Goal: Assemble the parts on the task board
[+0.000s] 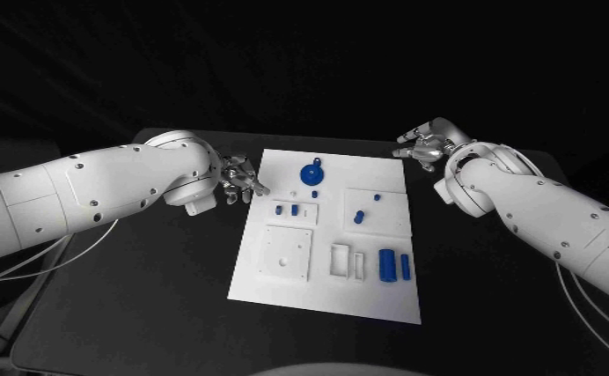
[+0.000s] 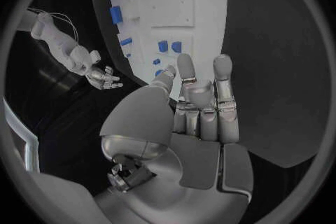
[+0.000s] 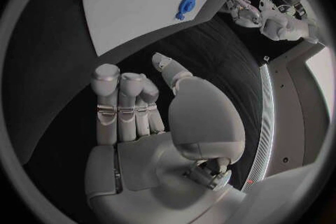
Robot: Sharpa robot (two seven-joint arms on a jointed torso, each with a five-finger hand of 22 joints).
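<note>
In the head view the white task board (image 1: 333, 244) lies in the middle of the black worktop (image 1: 152, 288), running from the centre of the frame down toward the lower middle. On its upper part sits a round blue part (image 1: 311, 173) with a short stem. Below it, two small blue parts (image 1: 287, 210) stand side by side in a small raised block, and a little oblong blue part (image 1: 359, 216) lies to their right on a square plate. In the lower right of the board two larger blue parts (image 1: 395, 266) rest next to each other, just right of an open rectangular frame (image 1: 341, 258). A square white plate (image 1: 287, 253) fills the board's lower left.

The left robot hand (image 1: 240, 177) hangs at the board's upper left edge, fingers apart and grasping nothing; the left wrist view shows its fingers (image 2: 223, 75) stretched straight toward the board. The right robot hand (image 1: 427, 147) sits off the board's upper right corner, above the worktop, released too, with its fingers (image 3: 106, 81) curled and empty in the right wrist view.
</note>
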